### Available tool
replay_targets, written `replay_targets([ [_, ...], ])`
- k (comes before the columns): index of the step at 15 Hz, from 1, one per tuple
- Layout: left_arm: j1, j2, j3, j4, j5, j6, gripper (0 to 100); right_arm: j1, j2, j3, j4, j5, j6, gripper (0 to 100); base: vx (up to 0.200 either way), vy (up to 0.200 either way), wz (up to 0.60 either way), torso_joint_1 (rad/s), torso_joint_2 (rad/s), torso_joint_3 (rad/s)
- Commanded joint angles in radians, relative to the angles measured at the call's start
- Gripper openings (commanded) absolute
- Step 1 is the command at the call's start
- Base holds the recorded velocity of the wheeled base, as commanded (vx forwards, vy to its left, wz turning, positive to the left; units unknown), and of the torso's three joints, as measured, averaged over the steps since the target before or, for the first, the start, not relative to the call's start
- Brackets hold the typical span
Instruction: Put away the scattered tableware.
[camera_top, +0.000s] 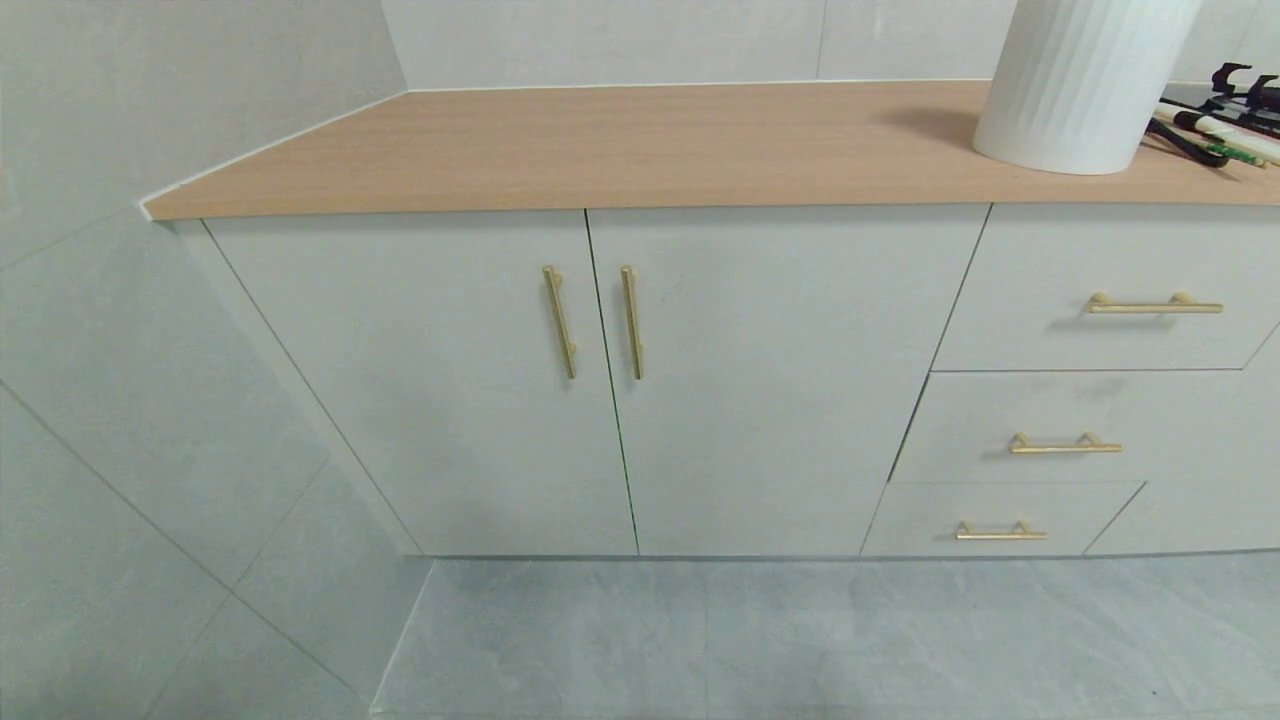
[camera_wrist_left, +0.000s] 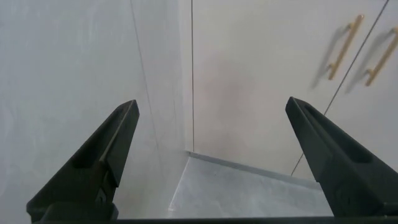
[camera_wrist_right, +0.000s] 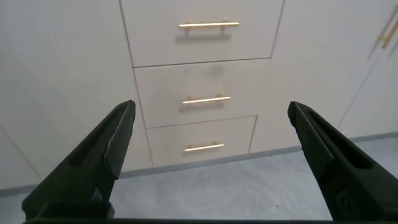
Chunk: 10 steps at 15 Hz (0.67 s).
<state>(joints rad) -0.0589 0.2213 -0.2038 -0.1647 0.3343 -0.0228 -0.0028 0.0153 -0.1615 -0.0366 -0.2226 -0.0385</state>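
No text, label, number or sign can be read anywhere.

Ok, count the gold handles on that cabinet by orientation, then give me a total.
Upright handles on the doors: at least 3
Level handles on the drawers: 3
Total: at least 6

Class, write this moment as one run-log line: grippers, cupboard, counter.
left gripper open, empty | right gripper open, empty | cupboard doors shut | drawers shut | counter: white ribbed container, small items
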Motion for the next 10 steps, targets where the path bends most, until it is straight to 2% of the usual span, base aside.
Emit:
replay_targets([
  [1, 0.042, -0.135, 0.084, 0.013, -0.008, 0.000, 100, -0.002, -0.014, 0.071, -0.012, -0.015, -0.001, 100, 0.000, 0.000, 0.00, 0.000, 0.00, 0.000],
  [2, 0.056, -0.178, 0.127, 0.017, -0.008, 0.001, 100, -0.002, -0.012, 0.106, -0.039, -0.026, 0.000, 100, 0.000, 0.000, 0.00, 0.000, 0.00, 0.000],
  [4, 0.068, -0.207, 0.198, 0.010, -0.003, 0.043, 100, -0.002, -0.012, 0.161, -0.071, -0.029, 0.002, 100, 0.000, 0.000, 0.00, 0.000, 0.00, 0.000],
  [6, 0.068, -0.214, 0.204, 0.070, -0.006, 0.043, 100, -0.002, -0.012, 0.161, -0.034, -0.029, 0.006, 100, 0.000, 0.000, 0.00, 0.000, 0.00, 0.000],
  [7, 0.065, -0.221, 0.192, 0.165, -0.049, 0.035, 100, -0.002, -0.012, 0.161, -0.011, -0.026, 0.012, 100, 0.000, 0.000, 0.00, 0.000, 0.00, 0.000],
  [8, 0.065, -0.221, 0.195, 0.146, -0.104, 0.032, 100, -0.002, -0.014, 0.161, -0.011, -0.020, 0.032, 100, 0.000, 0.000, 0.00, 0.000, 0.00, 0.000],
  [9, 0.065, -0.221, 0.195, 0.146, -0.104, 0.032, 100, -0.002, -0.014, 0.161, -0.011, -0.020, 0.032, 100, 0.000, 0.000, 0.00, 0.000, 0.00, 0.000],
  [10, 0.065, -0.221, 0.201, 0.134, -0.228, 0.023, 100, -0.002, -0.012, 0.161, -0.009, 0.098, 0.043, 100, 0.000, 0.000, 0.00, 0.000, 0.00, 0.000],
])
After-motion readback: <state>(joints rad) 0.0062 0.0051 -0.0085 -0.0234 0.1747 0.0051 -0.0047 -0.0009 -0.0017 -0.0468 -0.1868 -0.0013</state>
